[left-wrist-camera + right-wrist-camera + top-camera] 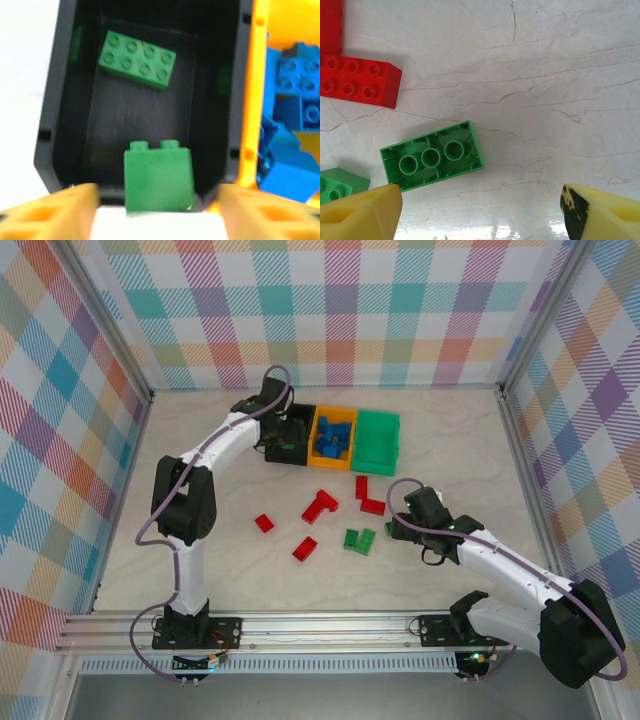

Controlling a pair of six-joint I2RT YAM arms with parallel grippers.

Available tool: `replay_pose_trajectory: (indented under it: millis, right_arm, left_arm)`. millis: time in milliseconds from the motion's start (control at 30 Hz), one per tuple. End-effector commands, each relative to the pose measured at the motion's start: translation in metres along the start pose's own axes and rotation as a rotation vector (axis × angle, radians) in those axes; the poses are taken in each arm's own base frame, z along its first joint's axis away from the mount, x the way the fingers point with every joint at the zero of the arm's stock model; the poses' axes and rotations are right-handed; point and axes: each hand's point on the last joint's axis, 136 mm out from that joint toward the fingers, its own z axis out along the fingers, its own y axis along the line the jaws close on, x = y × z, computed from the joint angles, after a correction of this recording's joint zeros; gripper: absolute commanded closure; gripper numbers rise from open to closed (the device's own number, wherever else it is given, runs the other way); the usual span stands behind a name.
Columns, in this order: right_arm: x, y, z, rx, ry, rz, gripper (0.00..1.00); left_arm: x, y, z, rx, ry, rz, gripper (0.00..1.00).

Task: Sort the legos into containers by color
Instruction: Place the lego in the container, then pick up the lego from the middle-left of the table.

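Note:
The black bin [291,440], orange bin [332,452] and green bin [378,442] stand joined in a row. My left gripper [284,432] hangs open over the black bin [60,125]. A flat green brick [137,59] lies inside it. A second, blurred green brick [159,175] is between the yellow fingers [55,212], touching neither. Blue legos [292,120] fill the orange bin. My right gripper [399,530] is open just above the table, right of an upside-down green brick [432,162] and another green one [337,186]. Red legos [320,506] lie loose mid-table.
More red bricks [366,496] lie at the table's middle left [264,523], lower middle [304,548] and near the green bin. A red brick [359,80] sits just beyond the green ones in the right wrist view. Plaid walls enclose the table on three sides.

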Motion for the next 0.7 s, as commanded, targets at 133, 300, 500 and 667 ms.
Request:
replay_pose_trajectory:
  millis: [133, 300, 500, 667]
  right_arm:
    - [0.000, -0.001, -0.001, 0.011, -0.004, 0.009, 0.17]
    - [0.001, 0.000, 0.001, 0.016, 0.010, 0.001, 0.17]
    - [0.001, 0.001, 0.003, 0.023, 0.019, -0.008, 0.17]
    - [0.001, 0.001, 0.004, 0.031, 0.020, -0.010, 0.17]
  left_arm:
    - [0.010, -0.026, -0.032, 0.142, -0.023, 0.016, 0.19]
    - [0.054, -0.052, -0.062, 0.260, -0.007, 0.068, 0.22]
    - [0.132, -0.088, -0.084, 0.359, 0.092, 0.171, 0.24]
    - [0.188, -0.115, -0.090, 0.433, 0.134, 0.244, 0.25]
